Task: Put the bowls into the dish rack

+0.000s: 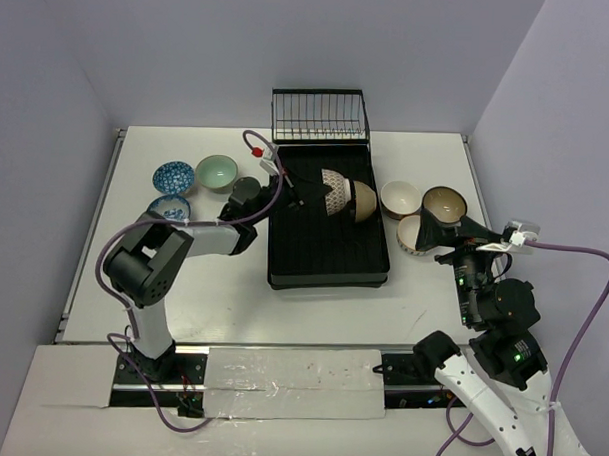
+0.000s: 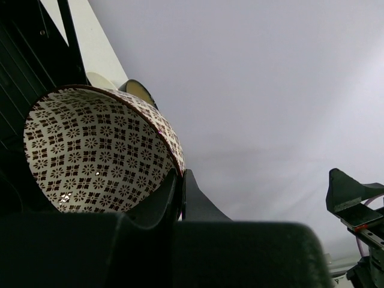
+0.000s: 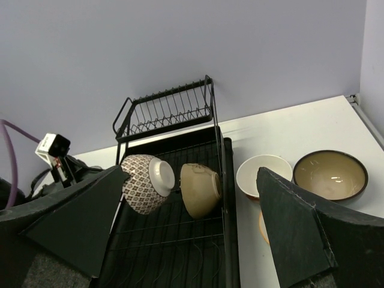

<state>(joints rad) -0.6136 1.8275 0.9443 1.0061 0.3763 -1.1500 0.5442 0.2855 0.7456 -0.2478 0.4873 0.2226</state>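
We count eight small round ceramic bowls and one black rectangular dish rack [image 1: 328, 274] with a ribbed floor and an upright wire basket at its far end. Over the rack's floor, two bowls are tipped on their sides, side by side:
- a white bowl with a brown lattice pattern [image 1: 334, 194]
- a plain tan bowl [image 1: 363, 201]

Left of the rack stand three bowls:
- one blue-white bowl [image 1: 173, 175]
- a second blue-white bowl [image 1: 169, 207]
- a pale green bowl [image 1: 216, 172]

Right of it stand three more:
- a cream bowl [image 1: 400, 198]
- a brown-rimmed bowl [image 1: 443, 204]
- a speckled bowl [image 1: 411, 236]

The left gripper [image 2: 179, 195] is clamped on the lattice bowl's rim. The right gripper [image 3: 192, 177] has its fingers wide apart, holding nothing.

The white table [image 1: 232, 306] is occupied by the black dish rack [image 1: 328, 264], flanked by three bowls [image 1: 216, 172] on the left and three more bowls [image 1: 400, 198] on the right.
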